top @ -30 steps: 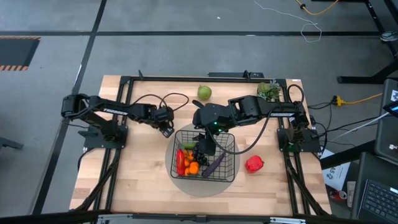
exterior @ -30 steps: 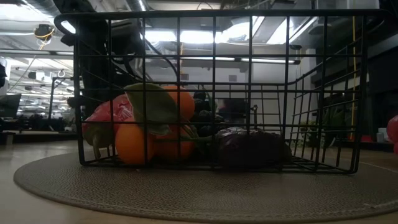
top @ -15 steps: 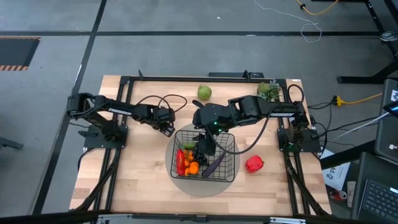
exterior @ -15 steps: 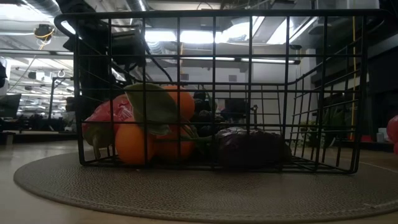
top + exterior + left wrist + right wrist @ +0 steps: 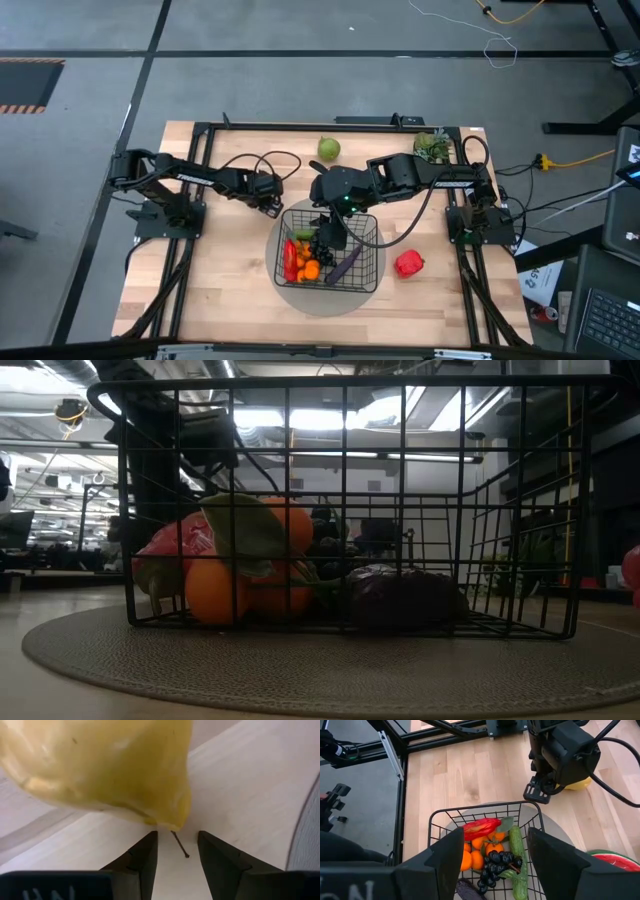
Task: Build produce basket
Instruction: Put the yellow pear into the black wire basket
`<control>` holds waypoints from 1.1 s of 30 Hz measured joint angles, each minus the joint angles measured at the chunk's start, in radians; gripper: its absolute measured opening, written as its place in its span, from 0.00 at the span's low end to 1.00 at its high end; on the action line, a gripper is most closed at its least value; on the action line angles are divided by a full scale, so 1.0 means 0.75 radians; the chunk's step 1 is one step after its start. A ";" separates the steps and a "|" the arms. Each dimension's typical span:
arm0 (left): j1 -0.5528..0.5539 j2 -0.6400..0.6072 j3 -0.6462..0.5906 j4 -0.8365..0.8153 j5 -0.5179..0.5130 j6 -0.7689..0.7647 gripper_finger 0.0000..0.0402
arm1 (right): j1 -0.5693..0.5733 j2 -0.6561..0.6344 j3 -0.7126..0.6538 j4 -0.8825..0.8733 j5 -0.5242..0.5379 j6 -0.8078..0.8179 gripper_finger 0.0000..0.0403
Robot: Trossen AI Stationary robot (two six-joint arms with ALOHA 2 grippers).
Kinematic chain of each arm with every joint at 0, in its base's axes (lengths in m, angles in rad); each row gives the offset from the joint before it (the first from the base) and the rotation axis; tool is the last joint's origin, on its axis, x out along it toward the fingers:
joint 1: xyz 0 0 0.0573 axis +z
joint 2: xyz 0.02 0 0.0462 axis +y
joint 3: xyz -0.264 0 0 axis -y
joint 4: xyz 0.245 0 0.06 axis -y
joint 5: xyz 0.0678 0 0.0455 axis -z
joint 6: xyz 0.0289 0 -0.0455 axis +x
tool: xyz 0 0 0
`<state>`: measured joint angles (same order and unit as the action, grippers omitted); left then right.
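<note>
From above, the right arm is covering the rear part of the basket [image 5: 330, 250], so whatever lies beneath the right gripper [image 5: 334, 228] is staying hidden in the middle of the frame. In the left wrist view a yellow fruit [image 5: 107, 767] is filling the upper left, running off the top and left edges, too close and blurred to name. At the lower right of the right wrist view, a watermelon slice [image 5: 615, 861] is being cut off by the edge.
</note>
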<state>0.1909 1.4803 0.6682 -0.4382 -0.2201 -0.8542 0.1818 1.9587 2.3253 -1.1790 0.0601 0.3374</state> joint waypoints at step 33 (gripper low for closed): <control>0.000 0.001 -0.002 -0.001 -0.032 0.111 0.00 | 0.000 0.000 0.000 -0.001 0.000 -0.001 0.55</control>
<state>0.1912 1.4811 0.6670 -0.4392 -0.2442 -0.7712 0.1818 1.9587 2.3253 -1.1797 0.0601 0.3367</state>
